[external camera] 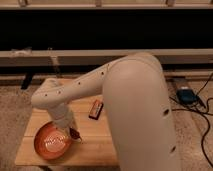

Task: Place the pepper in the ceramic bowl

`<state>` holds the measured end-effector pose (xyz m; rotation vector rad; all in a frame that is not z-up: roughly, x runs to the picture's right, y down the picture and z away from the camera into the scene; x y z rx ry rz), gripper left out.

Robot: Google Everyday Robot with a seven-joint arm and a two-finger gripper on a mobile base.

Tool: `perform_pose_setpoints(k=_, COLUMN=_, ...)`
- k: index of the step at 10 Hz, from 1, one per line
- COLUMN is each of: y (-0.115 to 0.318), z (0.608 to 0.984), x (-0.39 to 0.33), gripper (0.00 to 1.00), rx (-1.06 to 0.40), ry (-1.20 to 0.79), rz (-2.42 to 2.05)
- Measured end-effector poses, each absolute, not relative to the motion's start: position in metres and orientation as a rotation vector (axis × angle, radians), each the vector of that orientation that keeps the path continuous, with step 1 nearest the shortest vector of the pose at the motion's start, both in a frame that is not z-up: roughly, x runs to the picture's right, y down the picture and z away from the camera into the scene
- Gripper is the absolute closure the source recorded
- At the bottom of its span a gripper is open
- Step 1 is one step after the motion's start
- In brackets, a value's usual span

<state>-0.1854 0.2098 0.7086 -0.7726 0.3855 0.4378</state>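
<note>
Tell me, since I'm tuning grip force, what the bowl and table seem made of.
Bowl: looks like glazed ceramic, orange-red with a pale sheen inside. Table: apparently light wood, matte, with plank lines. The gripper holds the pepper at the bowl's right rim.

Gripper (71, 131) by ceramic bowl (46, 150) rim, pepper (75, 134) prob. blurred.

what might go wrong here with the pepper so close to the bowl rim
The claw holds the small dark red-brown pepper at the right rim of the wide orange-red ceramic bowl, not over its middle. Released here, it may land on the wooden table. If lowered, the claw could also nudge the bowl.
</note>
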Motion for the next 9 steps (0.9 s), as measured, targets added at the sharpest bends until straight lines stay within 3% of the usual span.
perform_pose_setpoints(k=7, y=0.209, z=0.710, x=-0.245, gripper=0.24, rx=-0.821, ry=0.282, rz=0.472)
perform_pose_setpoints(k=9, y=0.215, z=0.709, x=-0.248, gripper=0.20, rx=-0.842, ry=0.262, rz=0.458)
